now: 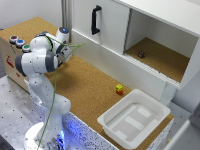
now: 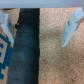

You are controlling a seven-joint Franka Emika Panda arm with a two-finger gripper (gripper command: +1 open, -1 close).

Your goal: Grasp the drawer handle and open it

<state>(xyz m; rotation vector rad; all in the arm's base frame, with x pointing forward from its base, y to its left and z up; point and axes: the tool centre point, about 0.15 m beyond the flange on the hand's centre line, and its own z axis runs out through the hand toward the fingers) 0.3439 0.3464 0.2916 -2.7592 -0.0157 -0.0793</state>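
Well apart from the black handle (image 1: 95, 19), the gripper (image 2: 40, 30) hangs wide open, empty, over the cork counter's (image 1: 90, 87) edge.

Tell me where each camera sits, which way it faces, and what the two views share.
Exterior view: off the arm, high up, looking down at the cork counter, the cabinet with its black handle, the white bin and a small yellow block; the whole white arm shows.
Wrist view: on the wrist, facing straight down at the counter and a dark strip beside it; only the end effector shows, its fingers spread.
Shared: the cork counter surface.
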